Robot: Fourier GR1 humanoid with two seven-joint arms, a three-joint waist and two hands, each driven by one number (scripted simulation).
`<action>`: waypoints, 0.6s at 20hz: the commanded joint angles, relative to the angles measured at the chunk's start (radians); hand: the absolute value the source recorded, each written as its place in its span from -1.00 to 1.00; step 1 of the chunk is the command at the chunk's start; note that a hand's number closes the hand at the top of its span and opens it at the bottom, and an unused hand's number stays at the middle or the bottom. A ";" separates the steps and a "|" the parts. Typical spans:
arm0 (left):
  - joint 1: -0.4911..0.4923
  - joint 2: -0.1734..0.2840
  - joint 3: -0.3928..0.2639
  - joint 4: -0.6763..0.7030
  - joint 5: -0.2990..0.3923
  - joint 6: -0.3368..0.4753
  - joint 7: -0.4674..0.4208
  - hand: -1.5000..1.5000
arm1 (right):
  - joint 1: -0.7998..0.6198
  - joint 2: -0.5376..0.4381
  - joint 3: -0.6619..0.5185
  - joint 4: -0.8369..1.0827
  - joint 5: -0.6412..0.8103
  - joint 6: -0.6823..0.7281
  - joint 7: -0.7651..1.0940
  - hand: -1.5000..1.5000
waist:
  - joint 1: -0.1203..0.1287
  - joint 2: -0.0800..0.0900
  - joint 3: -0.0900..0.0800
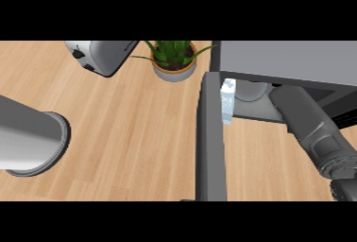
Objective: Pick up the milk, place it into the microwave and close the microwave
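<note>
One arm is reached into the microwave (293, 59); the milk (227, 101) is seen at its opening, perhaps just placed. The hand is hidden, its state cannot be told. Next, the door (210, 142) must be closed.

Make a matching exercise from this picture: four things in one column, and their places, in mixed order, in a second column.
Things:
1. milk
2. plant
3. toaster
4. microwave door

Places:
A. top left of the counter
B. open, standing out over the counter's middle
C. at the microwave's opening, by the door's hinge end
D. between the toaster and the microwave

Pairs: 1-C, 2-D, 3-A, 4-B
</note>
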 commanded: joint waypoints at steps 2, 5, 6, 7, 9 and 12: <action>-0.013 0.003 -0.036 0.015 -0.024 -0.029 -0.002 -1.00 | -0.020 0.011 -0.005 -0.013 -0.006 0.063 -0.054 -1.00 | 0.002 0.001 0.001; -0.020 -0.012 -0.072 0.025 -0.045 -0.042 0.000 -1.00 | -0.035 0.017 -0.021 -0.019 -0.024 0.132 -0.085 -1.00 | -0.005 -0.001 0.001; -0.012 0.003 -0.070 0.026 -0.054 -0.061 -0.002 -1.00 | -0.027 0.022 -0.026 -0.012 -0.030 0.147 -0.089 -1.00 | -0.006 -0.005 0.000; -0.019 -0.002 -0.071 0.033 -0.047 -0.067 -0.017 -1.00 | -0.023 0.025 -0.039 -0.022 -0.044 0.164 -0.113 -1.00 | -0.006 -0.005 0.001; -0.043 -0.001 -0.085 0.032 -0.048 -0.068 -0.021 -1.00 | -0.049 0.029 -0.058 -0.019 -0.066 0.236 -0.112 -1.00 | -0.010 -0.006 0.001; -0.028 -0.023 -0.125 0.037 -0.043 -0.096 -0.017 -1.00 | -0.026 0.052 -0.101 -0.032 -0.112 0.268 -0.159 -1.00 | -0.016 -0.010 0.001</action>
